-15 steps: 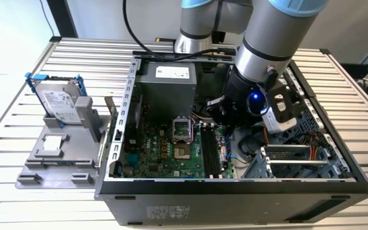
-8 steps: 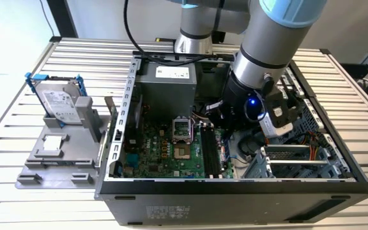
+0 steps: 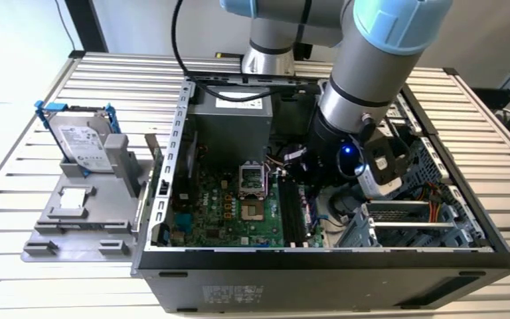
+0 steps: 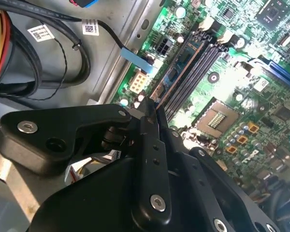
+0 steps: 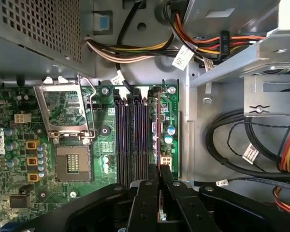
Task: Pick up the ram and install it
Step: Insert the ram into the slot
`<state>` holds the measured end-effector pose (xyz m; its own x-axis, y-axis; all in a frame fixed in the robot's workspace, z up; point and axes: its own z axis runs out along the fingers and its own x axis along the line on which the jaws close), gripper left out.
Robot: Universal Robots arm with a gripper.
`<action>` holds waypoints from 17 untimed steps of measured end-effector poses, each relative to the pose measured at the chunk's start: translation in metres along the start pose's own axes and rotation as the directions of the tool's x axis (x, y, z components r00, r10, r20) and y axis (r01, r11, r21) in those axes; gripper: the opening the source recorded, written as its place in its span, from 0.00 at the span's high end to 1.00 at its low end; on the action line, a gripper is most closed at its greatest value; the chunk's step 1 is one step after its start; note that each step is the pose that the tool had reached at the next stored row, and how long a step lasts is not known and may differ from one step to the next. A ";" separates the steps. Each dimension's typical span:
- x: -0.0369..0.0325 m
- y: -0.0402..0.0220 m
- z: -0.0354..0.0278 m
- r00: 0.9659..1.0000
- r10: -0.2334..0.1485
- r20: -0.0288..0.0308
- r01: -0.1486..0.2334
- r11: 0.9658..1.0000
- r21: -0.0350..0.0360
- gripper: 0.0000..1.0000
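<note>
Your gripper (image 5: pixel 160 186) is down inside the PC case (image 3: pixel 326 262), fingers (image 4: pixel 152 145) pinched tight on the ram (image 5: pixel 158 125), which stands on edge betw. them. In both wrist views the stick runs lengthwise along the outermost of the long black slots (image 5: pixel 130 130), on the side nearest the green board's edge; can't tell if it's fully seated. Beside the slots you've got the open CPU socket (image 5: pixel 73 162) w/ its metal latch frame (image 5: pixel 65 113) on the motherboard (image 3: pixel 228 212). Bundled cables (image 5: pixel 135 50) cross the case wall. On the exterior view's left, the hard drive (image 3: pixel 85 143) sits upright in its blue-edged bracket on a grey tray (image 3: pixel 69 236), outside the case, on the slatted table (image 3: pixel 51 279).
</note>
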<state>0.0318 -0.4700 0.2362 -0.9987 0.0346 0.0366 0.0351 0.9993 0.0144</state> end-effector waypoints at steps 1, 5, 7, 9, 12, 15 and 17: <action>-0.0001 0.0000 0.0017 1.000 -0.006 0.000 0.006 1.000 0.000 1.00; 0.0004 -0.0003 0.0069 1.000 -0.017 -0.001 0.017 1.000 0.001 1.00; 0.0015 -0.0008 0.0073 1.000 -0.020 -0.001 0.020 1.000 0.001 1.00; 0.0037 -0.0016 0.0075 1.000 -0.023 -0.001 0.023 1.000 0.001 1.00; 0.0041 -0.0039 0.0092 1.000 -0.030 -0.002 0.030 1.000 0.001 1.00; 0.0043 -0.0053 0.0112 0.999 -0.036 -0.003 0.036 0.999 0.001 1.00; 0.0046 -0.0055 0.0115 0.999 -0.039 -0.003 0.039 0.999 0.002 1.00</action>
<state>0.0266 -0.4751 0.2247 -0.9992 -0.0041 0.0391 -0.0036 0.9999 0.0138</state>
